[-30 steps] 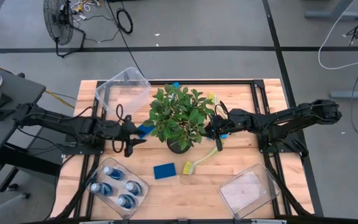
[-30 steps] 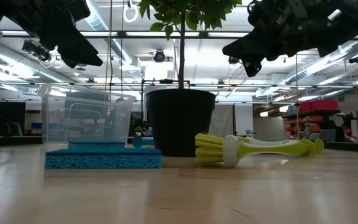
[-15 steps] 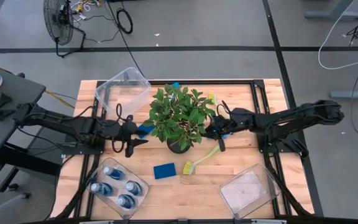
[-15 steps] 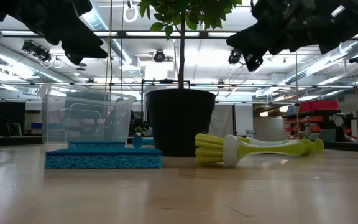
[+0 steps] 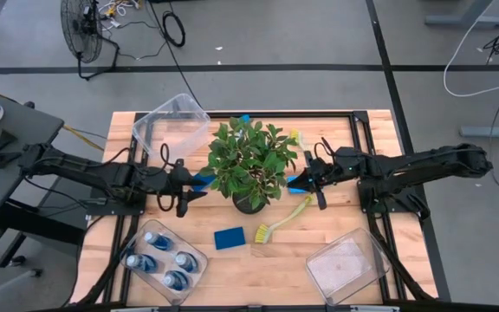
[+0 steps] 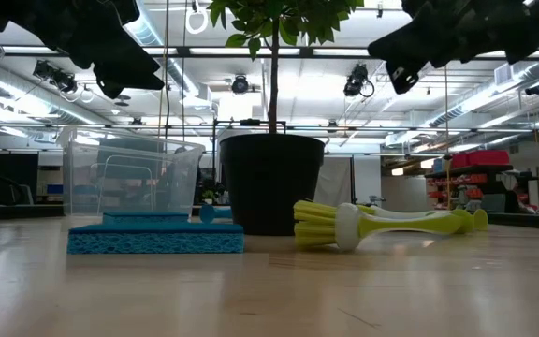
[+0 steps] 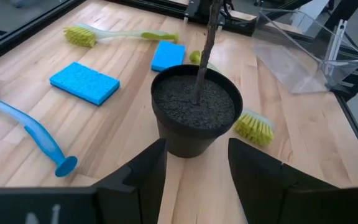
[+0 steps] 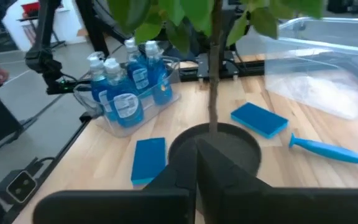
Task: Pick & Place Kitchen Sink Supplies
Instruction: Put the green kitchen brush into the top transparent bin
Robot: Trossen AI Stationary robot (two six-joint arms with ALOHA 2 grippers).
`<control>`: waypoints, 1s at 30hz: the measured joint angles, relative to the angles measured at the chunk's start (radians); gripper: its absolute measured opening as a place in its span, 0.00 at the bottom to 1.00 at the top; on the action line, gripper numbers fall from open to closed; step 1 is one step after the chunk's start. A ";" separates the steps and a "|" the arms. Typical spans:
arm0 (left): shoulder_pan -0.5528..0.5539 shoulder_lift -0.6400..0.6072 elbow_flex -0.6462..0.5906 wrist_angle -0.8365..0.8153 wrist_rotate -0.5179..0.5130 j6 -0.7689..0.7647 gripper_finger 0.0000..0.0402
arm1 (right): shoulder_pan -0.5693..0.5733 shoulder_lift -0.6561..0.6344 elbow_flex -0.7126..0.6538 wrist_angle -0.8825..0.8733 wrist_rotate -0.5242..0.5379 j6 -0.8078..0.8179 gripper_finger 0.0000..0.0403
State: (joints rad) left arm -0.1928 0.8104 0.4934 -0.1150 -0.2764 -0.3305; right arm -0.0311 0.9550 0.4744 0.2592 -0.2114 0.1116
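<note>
Blue bottles first: four sit packed in the clear bin at the front left corner of the table, so I count that group as placed

Other bins hold nothing I can make out: tilted bin at the back left, second bin at the front right

Sponges still loose on the wood: one sponge in front of the potted plant, between the bottle bin and the brush; another sponge just beside the plant on its left, near my left gripper; a blue corner shows behind the foliage, likely a third, can't confirm

Yellow-green brush lies flat, front right of the pot, bristles toward the front edge. A second brush lies beyond the pot in the left wrist view. A blue long-handled brush also lies on the table

Left gripper hangs above the table left of the plant, fingers apart, holding nothing

Right gripper hangs right of the plant, fingers pressed together, nothing between them that I can see

My read: roughly a third done. Bottles sorted; sponges and brushes all remain, and neither arm has anything in hand
</note>
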 joint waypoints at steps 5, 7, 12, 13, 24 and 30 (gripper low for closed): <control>0.000 0.000 0.000 0.000 0.000 0.000 0.44 | 0.000 -0.070 0.000 -0.118 0.125 0.006 0.02; 0.000 0.000 0.000 0.000 0.000 0.000 0.44 | 0.000 -0.092 0.000 -0.159 0.182 0.015 0.02; 0.000 0.000 0.000 0.000 0.000 0.000 0.44 | -0.001 -0.123 0.000 -0.208 0.338 0.097 0.02; 0.000 0.000 0.000 0.000 0.000 0.000 0.44 | -0.001 -0.125 0.000 -0.207 0.371 0.116 0.02; 0.000 0.000 0.000 0.000 0.000 -0.007 0.44 | -0.090 -0.127 0.010 -0.230 0.431 0.140 0.02; 0.000 0.000 0.000 -0.001 0.000 -0.026 0.44 | -0.207 -0.127 0.011 -0.254 0.431 0.153 0.02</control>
State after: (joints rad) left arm -0.1928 0.8104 0.4931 -0.1158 -0.2768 -0.3561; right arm -0.2378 0.8284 0.4850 0.0052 0.2192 0.2646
